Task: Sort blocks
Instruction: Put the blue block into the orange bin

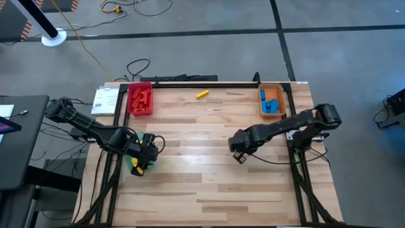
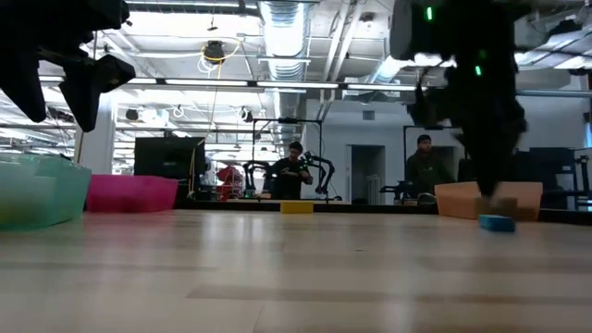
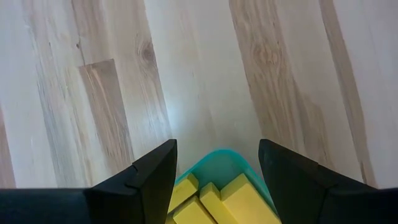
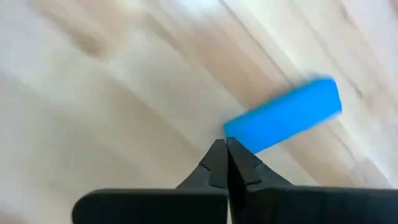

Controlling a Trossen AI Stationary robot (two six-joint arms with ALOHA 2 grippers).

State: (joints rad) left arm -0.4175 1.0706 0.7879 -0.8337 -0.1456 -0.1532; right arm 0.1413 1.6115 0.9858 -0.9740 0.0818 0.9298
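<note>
My left gripper (image 3: pixel 217 149) hangs open above the green tray (image 3: pixel 217 163) at the table's left, which holds yellow blocks (image 3: pixel 245 202). Near the table's middle right, my right gripper (image 4: pixel 225 148) points down, its fingers shut with nothing between them. A blue block (image 4: pixel 283 115) lies flat on the wood just past its fingertips; the low view shows it on the table (image 2: pixel 497 222) under the gripper. One yellow block (image 1: pixel 202 94) lies alone near the far edge.
A red tray (image 1: pixel 140 99) with red blocks stands at the far left and an orange tray (image 1: pixel 272 101) with blue blocks at the far right. Bare wood lies between the arms and toward the near edge. People stand in the room beyond the table.
</note>
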